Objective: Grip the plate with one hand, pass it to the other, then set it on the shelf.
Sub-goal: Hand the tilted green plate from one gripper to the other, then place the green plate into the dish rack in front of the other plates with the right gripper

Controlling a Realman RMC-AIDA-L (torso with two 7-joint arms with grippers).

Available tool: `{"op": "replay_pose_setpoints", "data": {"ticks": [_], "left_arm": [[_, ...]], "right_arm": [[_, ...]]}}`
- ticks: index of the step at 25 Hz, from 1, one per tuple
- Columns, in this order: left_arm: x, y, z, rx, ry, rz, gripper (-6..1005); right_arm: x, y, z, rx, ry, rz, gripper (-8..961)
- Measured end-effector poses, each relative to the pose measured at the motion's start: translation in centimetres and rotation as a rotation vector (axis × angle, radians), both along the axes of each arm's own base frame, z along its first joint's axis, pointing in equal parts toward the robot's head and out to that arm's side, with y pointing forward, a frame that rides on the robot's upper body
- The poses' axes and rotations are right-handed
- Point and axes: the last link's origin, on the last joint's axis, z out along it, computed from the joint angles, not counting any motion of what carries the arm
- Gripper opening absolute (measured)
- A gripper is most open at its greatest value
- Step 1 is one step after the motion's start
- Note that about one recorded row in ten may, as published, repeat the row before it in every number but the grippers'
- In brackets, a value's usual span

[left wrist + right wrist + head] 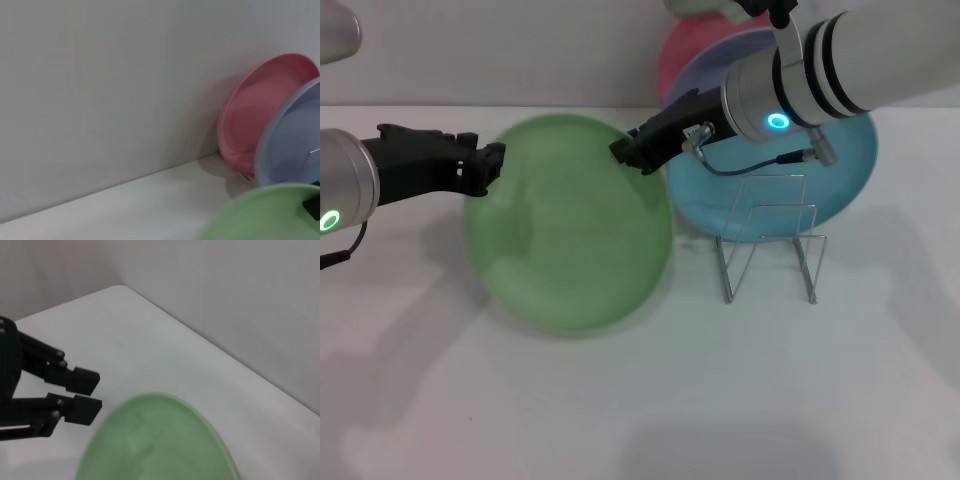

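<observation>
The light green plate (570, 230) hangs tilted above the table in the middle of the head view. My right gripper (628, 152), on the white arm with the cyan ring, is shut on its upper right rim. My left gripper (495, 165), on the arm with the green ring, is level with the plate's left rim. In the right wrist view the left gripper (95, 392) has its fingers slightly apart and stands clear of the plate (155, 440). The wire shelf (770, 245) stands on the table to the right of the plate. The plate's rim also shows in the left wrist view (260, 215).
A turquoise plate (830, 170) leans behind the shelf. A lavender plate (720, 60) and a pink plate (682, 50) lean against the back wall behind it, and show in the left wrist view as lavender (295, 145) and pink (260, 110). White table (620, 410) in front.
</observation>
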Motion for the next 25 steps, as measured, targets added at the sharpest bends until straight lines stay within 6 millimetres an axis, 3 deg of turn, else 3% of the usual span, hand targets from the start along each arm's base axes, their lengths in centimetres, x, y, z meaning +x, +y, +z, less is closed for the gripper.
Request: {"op": "replay_pose_setpoints", "data": {"ticks": [9,15,16,18,19,21,23,25], "left_arm": [[1.1,0.1,0.7,0.066,0.014,-0.093,393],[0.5,0.2,3.0,0.33,-0.013,-0.204,661],[-0.3,-0.3,3.8,0.483,-0.041,-0.246,706],[-1.7,-0.8,4.1,0.631,-0.073,-0.27,796],[-1.7,-0.8,4.1,0.631,-0.073,-0.27,796],[-4.6,-1.9,4.3,0.826,-0.121,-0.275,797],[-5.6,-2.2,4.1,0.871,-0.143,-0.269,797],[-7.3,-2.5,3.7,0.893,-0.174,-0.241,796]], "right_arm": [[0.2,-0.2,0.7,0.022,0.023,-0.003,52],[0.9,0.4,3.2,0.117,0.096,-0.032,39],[1.1,0.5,4.0,0.15,0.115,-0.03,39],[1.2,0.3,5.4,0.226,0.157,0.001,40],[1.2,0.1,6.2,0.263,0.189,0.023,40],[1.2,-0.7,7.6,0.32,0.267,0.079,40],[1.9,-2.2,9.2,0.375,0.395,0.168,40],[2.2,-2.7,9.5,0.39,0.43,0.203,40]]}}
